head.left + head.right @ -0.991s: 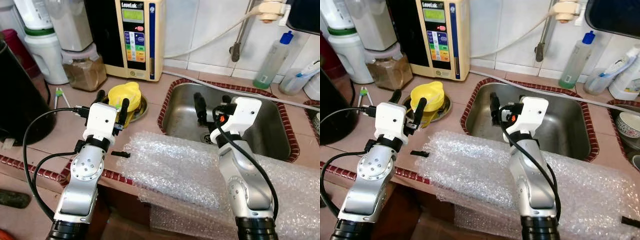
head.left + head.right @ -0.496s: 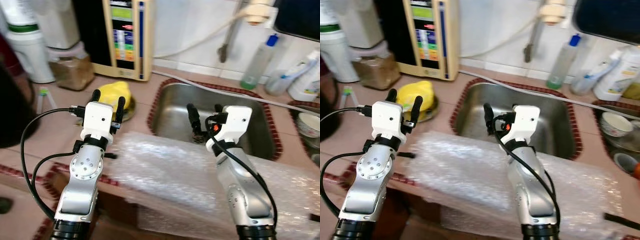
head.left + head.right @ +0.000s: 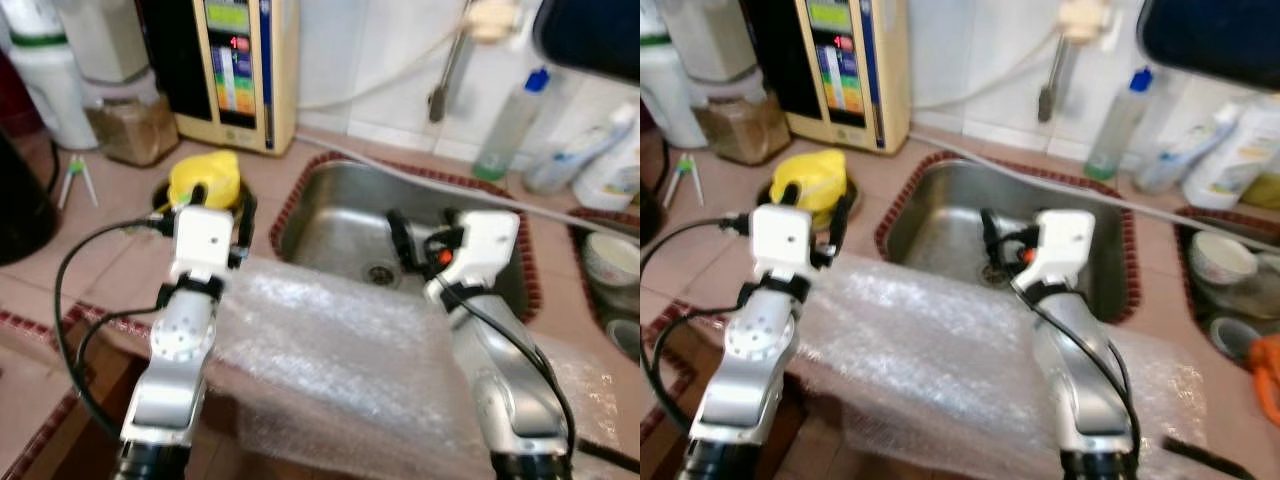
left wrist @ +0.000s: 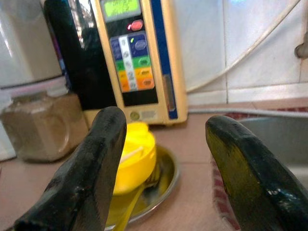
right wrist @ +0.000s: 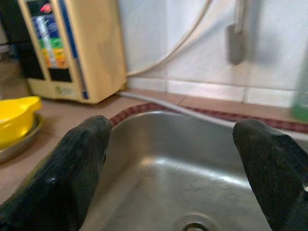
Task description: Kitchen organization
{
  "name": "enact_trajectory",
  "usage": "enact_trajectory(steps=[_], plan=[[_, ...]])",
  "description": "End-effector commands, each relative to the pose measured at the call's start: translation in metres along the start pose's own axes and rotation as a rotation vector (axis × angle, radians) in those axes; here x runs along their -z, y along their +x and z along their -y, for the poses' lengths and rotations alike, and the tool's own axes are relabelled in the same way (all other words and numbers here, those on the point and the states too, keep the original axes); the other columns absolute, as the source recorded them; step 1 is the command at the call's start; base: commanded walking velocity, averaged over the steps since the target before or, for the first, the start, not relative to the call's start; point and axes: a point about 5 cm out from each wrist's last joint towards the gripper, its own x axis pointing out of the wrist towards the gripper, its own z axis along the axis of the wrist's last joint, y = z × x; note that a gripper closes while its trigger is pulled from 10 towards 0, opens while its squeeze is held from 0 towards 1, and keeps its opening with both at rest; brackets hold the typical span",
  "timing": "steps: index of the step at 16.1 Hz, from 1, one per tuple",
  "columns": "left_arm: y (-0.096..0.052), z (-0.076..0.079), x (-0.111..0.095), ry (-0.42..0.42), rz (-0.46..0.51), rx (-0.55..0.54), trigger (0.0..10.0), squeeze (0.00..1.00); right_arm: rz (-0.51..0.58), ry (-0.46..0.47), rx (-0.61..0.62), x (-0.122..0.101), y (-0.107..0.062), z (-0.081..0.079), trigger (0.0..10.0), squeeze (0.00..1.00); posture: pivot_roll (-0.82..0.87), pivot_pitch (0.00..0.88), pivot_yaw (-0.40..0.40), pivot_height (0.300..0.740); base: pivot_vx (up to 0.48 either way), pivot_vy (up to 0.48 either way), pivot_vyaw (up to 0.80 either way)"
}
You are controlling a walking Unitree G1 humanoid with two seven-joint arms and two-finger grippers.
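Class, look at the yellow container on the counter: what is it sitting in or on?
The yellow container sits in a shallow metal dish, with a yellow utensil handle leaning in the dish. The left gripper's finger covers the container's side.

A pinkish tiled counter (image 3: 120, 215) edged with dark red trim holds a sunken steel sink (image 3: 340, 215). A sheet of clear bubble wrap (image 3: 330, 350) drapes over its near edge. Far left sit a round metal dish (image 4: 161, 185), a jar of brown powder (image 3: 125, 125) and a cream wall-panel appliance (image 3: 240, 70).

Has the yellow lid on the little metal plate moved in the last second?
No. The yellow lid sits on its metal plate before the water ioniser; only the camera shifted.
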Motion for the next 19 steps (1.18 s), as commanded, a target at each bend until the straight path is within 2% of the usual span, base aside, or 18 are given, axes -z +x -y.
enact_trajectory(steps=[1,6,9,11,13,14,17,18,19], plan=[[0.001,-0.006,-0.002,0.030,0.015,-0.028,10.0,0.00,0.020,-0.004,-0.022,-0.006,0.000,-0.005,10.0,0.00,0.07,0.057,-0.067,0.740,0.000,0.000,0.00],[0.001,-0.008,0.000,0.045,0.006,-0.044,10.0,0.00,0.030,-0.005,-0.043,-0.008,-0.001,-0.009,10.0,0.00,0.06,0.060,-0.063,0.740,0.000,0.000,0.62],[0.010,-0.004,-0.007,0.018,0.038,-0.030,10.0,0.00,0.030,-0.004,-0.047,-0.008,-0.003,-0.010,10.0,0.00,0.05,0.062,-0.067,0.740,0.000,0.000,0.60],[0.016,-0.004,-0.003,0.005,0.024,-0.010,10.0,0.00,0.034,0.007,-0.048,-0.010,-0.003,-0.009,10.0,0.00,0.04,0.061,-0.069,0.740,0.000,0.000,0.00],[0.021,-0.002,0.002,-0.068,-0.006,0.044,10.0,0.00,0.034,0.001,-0.051,-0.012,-0.004,-0.009,10.0,0.00,0.04,0.061,-0.069,0.740,0.000,0.000,0.00],[0.025,0.001,0.008,-0.142,-0.052,0.061,10.0,0.00,0.029,0.002,-0.069,-0.012,-0.005,-0.011,10.0,0.00,0.03,0.061,-0.071,0.740,0.000,0.000,0.00],[0.032,0.011,0.017,-0.209,-0.105,0.091,10.0,0.00,0.013,-0.001,-0.128,-0.012,-0.010,-0.019,10.0,0.00,0.02,0.061,-0.074,0.740,0.000,0.000,0.00],[0.036,0.011,0.018,-0.208,-0.106,0.091,10.0,0.00,0.009,-0.003,-0.142,-0.013,-0.012,-0.021,10.0,0.00,0.01,0.061,-0.073,0.740,0.000,0.000,0.00],[0.043,0.012,0.023,-0.242,-0.132,0.087,10.0,0.00,-0.002,0.009,-0.187,-0.014,-0.015,-0.025,10.0,0.00,0.00,0.060,-0.072,0.740,0.000,0.000,0.00]])
